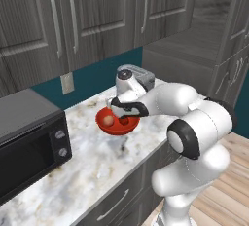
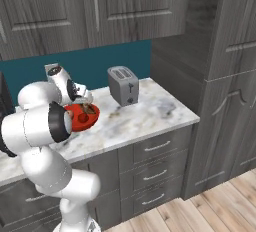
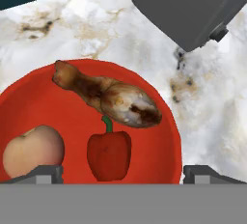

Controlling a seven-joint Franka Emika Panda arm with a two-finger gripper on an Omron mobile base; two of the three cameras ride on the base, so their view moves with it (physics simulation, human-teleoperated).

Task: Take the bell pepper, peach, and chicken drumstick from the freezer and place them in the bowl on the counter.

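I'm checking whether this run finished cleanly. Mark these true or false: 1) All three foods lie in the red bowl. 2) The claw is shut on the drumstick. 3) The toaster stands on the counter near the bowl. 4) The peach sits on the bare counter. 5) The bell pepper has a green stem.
1) True: the chicken drumstick, peach and bell pepper all lie in the bowl.
2) False: the claw is open above the bowl, holding nothing.
3) True: the toaster stands on the counter beside the bowl.
4) False: it lies inside the bowl.
5) True.
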